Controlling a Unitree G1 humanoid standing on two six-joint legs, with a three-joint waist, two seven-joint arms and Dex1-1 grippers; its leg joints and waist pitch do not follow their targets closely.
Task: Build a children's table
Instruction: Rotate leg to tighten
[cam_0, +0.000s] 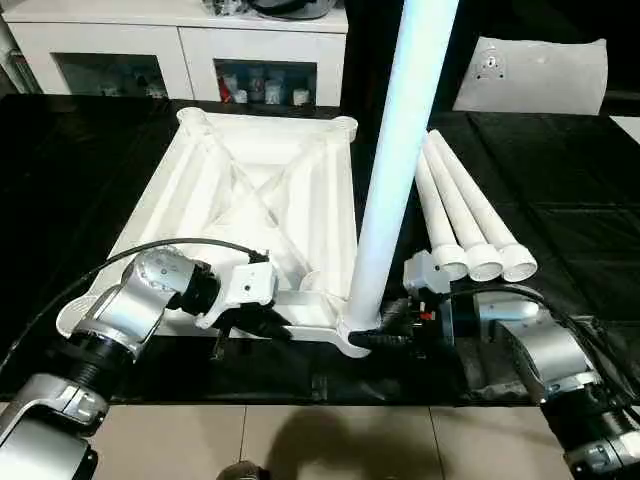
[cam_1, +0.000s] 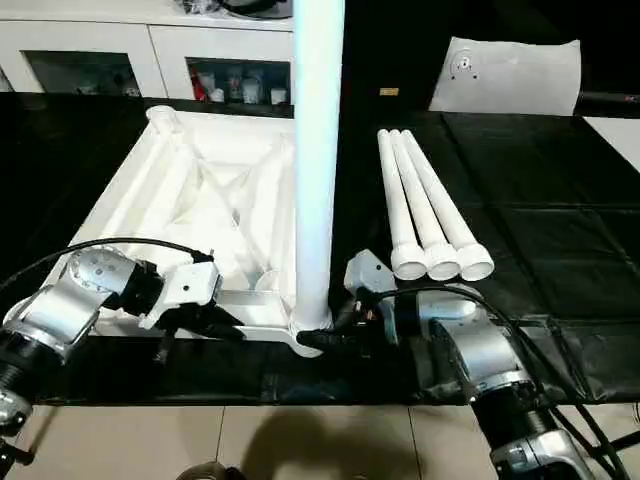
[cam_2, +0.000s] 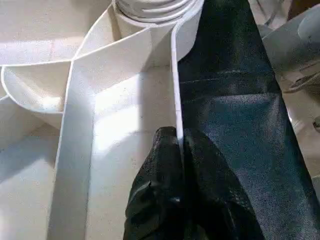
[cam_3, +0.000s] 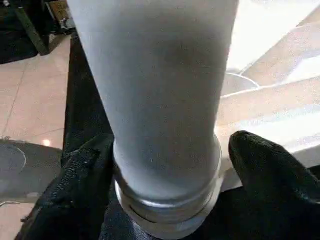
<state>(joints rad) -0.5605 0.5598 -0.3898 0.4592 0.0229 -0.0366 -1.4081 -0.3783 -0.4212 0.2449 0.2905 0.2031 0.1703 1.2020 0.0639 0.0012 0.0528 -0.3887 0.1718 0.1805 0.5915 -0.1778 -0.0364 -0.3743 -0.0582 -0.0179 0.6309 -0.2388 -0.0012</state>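
The children's table lies in parts on the black-covered worktable. Its white ribbed tabletop (cam_0: 250, 190) rests underside up. One white tube leg (cam_0: 395, 150) stands upright in the near right corner socket (cam_0: 352, 338). My right gripper (cam_0: 375, 338) is at the foot of this leg (cam_3: 160, 100), open, with a black finger (cam_3: 270, 165) on either side and a small gap on one side. My left gripper (cam_0: 235, 325) is shut on the thin near rim (cam_2: 176, 85) of the tabletop, left of that socket. Three more legs (cam_0: 465, 215) lie side by side to the right of the tabletop.
A white cabinet with glass doors (cam_0: 180, 45) stands behind the worktable. A flat white board (cam_0: 530, 75) leans at the back right. The worktable's front edge (cam_0: 320, 400) runs just below both grippers, with tiled floor beyond it.
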